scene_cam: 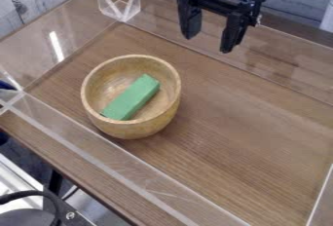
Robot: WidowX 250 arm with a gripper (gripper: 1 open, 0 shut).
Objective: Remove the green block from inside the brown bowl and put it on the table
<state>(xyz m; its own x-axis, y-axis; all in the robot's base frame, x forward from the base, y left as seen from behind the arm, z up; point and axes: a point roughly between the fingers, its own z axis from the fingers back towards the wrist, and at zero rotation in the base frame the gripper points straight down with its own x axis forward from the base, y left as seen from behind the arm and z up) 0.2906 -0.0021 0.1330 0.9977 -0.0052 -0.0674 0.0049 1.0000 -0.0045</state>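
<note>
Gripper hangs fingers-down over the far side of the table with jaws spread wide and nothing between them, well apart from the brown bowl at left-centre, where the green block lies tilted against the inner wall.

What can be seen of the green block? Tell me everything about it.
The green block is a small, plain, matte bright green bar with squared edges. It lies slanted inside the brown bowl, resting on the pale inner surface, one end lower and nearer the camera. Nothing else touches it.
</note>
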